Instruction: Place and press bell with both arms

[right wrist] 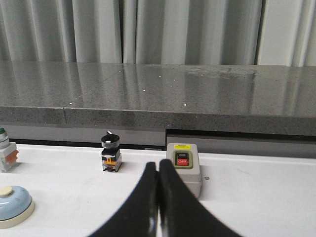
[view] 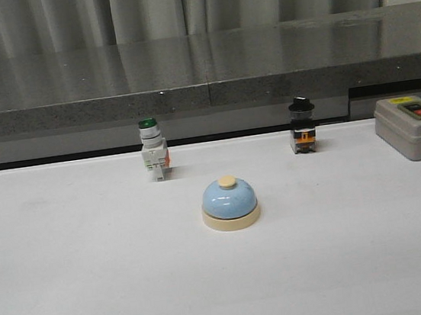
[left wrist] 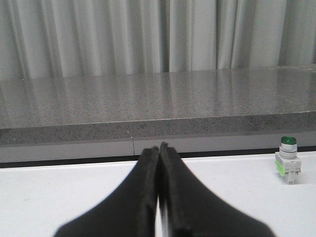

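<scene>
The light-blue bell with a cream base and cream knob stands upright on the white table, near the middle in the front view. It also shows at the edge of the right wrist view. Neither arm shows in the front view. My left gripper is shut and empty, well above the table; the bell is out of its view. My right gripper is shut and empty, with the bell apart from it to one side.
A green-capped white push button stands behind the bell to the left. A black-capped switch stands behind to the right. A grey box with a red button sits at the far right. A dark stone ledge runs along the back.
</scene>
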Robot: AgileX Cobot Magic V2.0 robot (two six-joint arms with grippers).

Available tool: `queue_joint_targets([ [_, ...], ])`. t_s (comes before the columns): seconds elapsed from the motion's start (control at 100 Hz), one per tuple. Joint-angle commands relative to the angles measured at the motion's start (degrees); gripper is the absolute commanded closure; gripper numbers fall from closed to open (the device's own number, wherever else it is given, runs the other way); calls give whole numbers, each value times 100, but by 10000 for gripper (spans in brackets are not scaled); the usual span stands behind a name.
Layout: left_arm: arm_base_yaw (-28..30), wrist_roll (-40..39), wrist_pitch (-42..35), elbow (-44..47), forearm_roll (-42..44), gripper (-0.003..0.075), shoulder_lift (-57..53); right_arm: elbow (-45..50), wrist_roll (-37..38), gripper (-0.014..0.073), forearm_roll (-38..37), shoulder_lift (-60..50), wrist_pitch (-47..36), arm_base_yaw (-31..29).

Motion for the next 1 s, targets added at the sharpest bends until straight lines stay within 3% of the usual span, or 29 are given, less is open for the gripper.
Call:
queue_joint_targets([
  [0.0, 12, -42, -486, 245, 2, 740, -179, -76, -23, 653, -31, -85, -477, -32],
  [0.64, 12, -42, -486, 245, 2, 740, -179, -160, -23, 653, -31, -79, -734, -32],
  [0.81, 12, -42, -486, 245, 2, 740, -179, -793, -23, 653, -31, 74, 23, -32],
  [0.99, 12, -42, -486, 245, 2, 740, -179, -1982, -23, 653, -25, 983, 1468, -32],
])
